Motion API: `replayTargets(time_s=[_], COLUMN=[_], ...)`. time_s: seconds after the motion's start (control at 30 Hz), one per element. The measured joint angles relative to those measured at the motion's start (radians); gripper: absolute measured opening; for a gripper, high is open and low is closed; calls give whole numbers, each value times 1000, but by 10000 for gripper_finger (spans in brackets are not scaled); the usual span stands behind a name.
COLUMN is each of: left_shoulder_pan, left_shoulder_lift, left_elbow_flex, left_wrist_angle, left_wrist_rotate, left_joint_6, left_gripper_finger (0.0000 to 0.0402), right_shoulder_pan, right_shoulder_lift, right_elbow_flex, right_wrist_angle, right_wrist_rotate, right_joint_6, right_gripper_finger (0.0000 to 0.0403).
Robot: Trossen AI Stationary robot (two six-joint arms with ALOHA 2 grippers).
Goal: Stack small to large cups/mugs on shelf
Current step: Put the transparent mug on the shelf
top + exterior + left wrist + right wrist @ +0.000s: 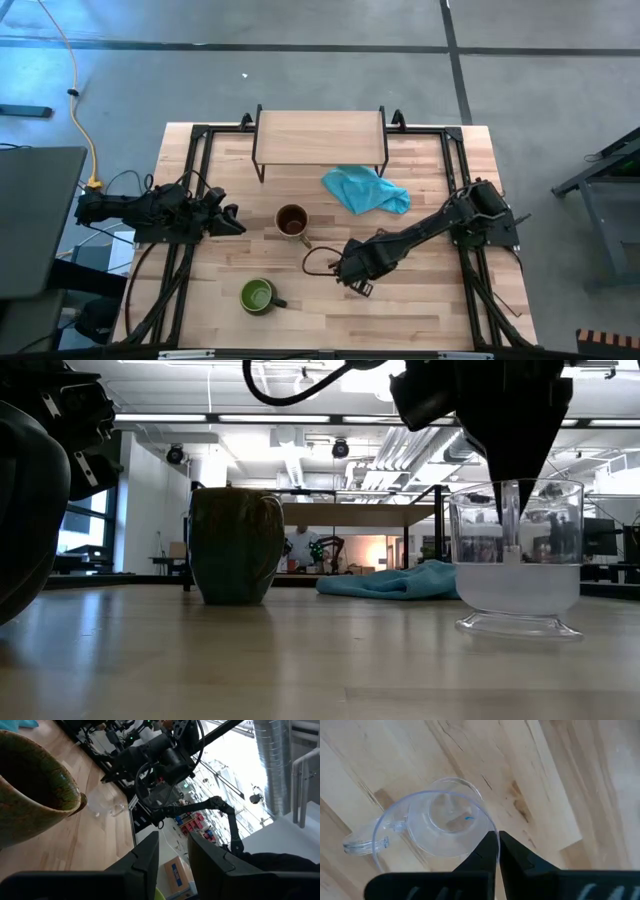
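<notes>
1. The left gripper [232, 219] sits at the left of the high view, mid-height, with nothing between its fingers. In its wrist view the two dark fingers [145, 857] stand slightly apart, so it is released.
2. The dark mug with green inside [258, 296] stands in the lower middle-left of the high view, on the tabletop [420, 300].
3. The tan-brown mug [292, 221] stands upright near the centre, just right of the left gripper and apart from it.
4. The shelf [320, 136] sits at the upper centre, its board bare. None of the cups is on it.
5. A crumpled blue cloth [366, 190] lies just below the shelf's right end.
6. The right gripper [352, 272] is right of centre, above the clear glass cup [437, 822]. Its fingers [487, 847] are pinched on the cup's rim, one fingertip inside the cup, as the low view shows. The cup [516, 555] rests on the tabletop.
</notes>
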Motion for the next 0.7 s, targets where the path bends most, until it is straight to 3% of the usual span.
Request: replayTargets(time_s=[0.3,0.7], left_shoulder_pan=[0,0], left_shoulder_lift=[0,0], left_elbow_flex=[0,0], left_wrist_angle=[0,-2], left_wrist_rotate=[-3,-82], left_joint_6=[-7,-11], left_gripper_finger=[90,90], right_shoulder_pan=[-32,-84], right_shoulder_lift=[-1,-78], right_elbow_flex=[0,0], right_wrist_angle=[-13,-34], right_wrist_rotate=[26,8], right_joint_6=[-119,-288], right_gripper_finger=[0,0])
